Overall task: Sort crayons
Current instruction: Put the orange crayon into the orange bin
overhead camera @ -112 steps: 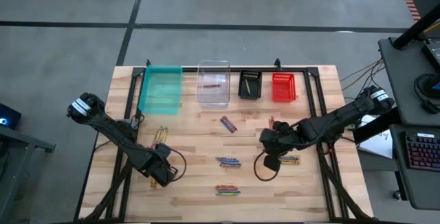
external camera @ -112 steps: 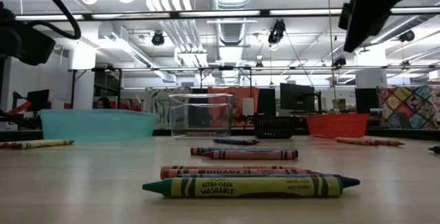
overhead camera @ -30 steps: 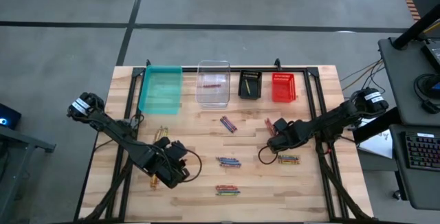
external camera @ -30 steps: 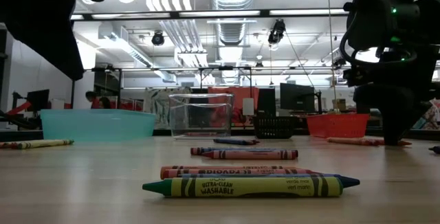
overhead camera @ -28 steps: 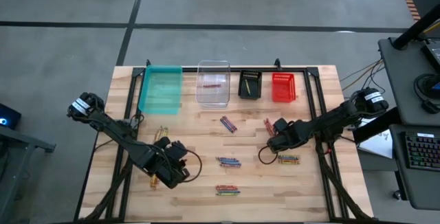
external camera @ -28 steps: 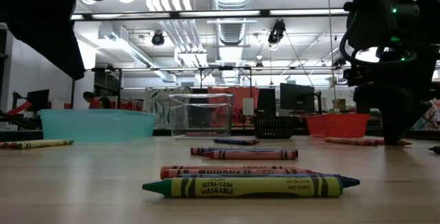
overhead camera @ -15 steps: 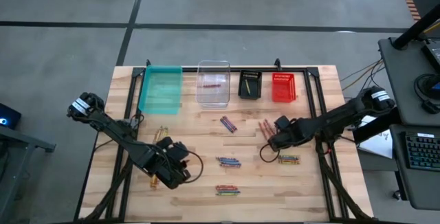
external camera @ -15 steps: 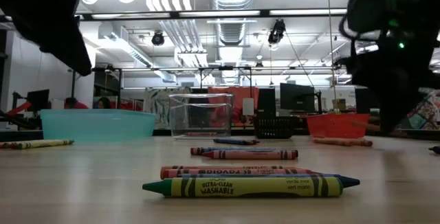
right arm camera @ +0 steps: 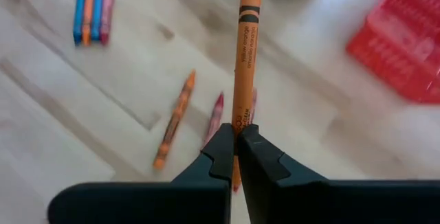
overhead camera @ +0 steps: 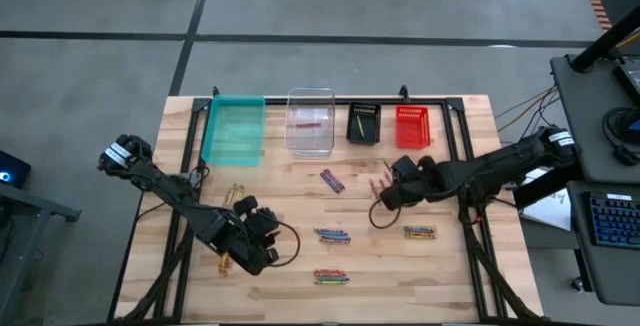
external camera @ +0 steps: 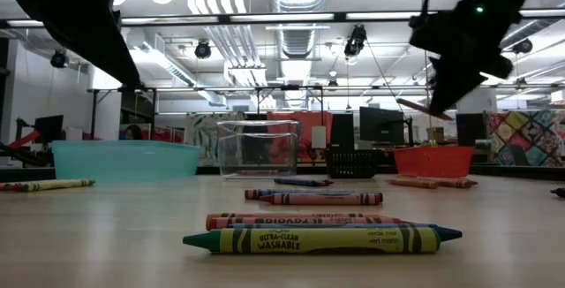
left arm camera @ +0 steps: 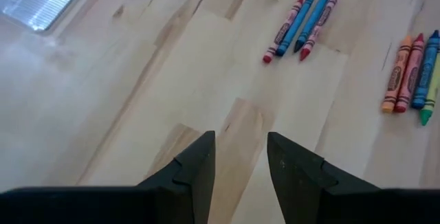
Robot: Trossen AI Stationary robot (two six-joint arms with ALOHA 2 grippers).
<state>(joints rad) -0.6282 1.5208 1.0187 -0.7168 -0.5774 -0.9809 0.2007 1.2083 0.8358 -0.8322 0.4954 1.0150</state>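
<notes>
High view: right gripper (overhead camera: 385,190) risen from the tabletop (overhead camera: 300,266) at centre right, now nearer the red bin (overhead camera: 411,127).
Low view: orange crayon (external camera: 422,107) airborne, upper right; lifted off since a second ago, so pick done, transport next.
Left wrist view: left gripper (left arm camera: 240,162) spread, empty.
Right wrist view: gripper pressed together, pinching the crayon.

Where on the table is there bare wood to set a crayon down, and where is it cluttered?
Bare wood lies between the teal bin and the yellow crayons, and along the right edge beyond the red bin. The centre is crowded: crayon clusters sit between the left gripper and the right gripper, which is shut on an orange crayon.
</notes>
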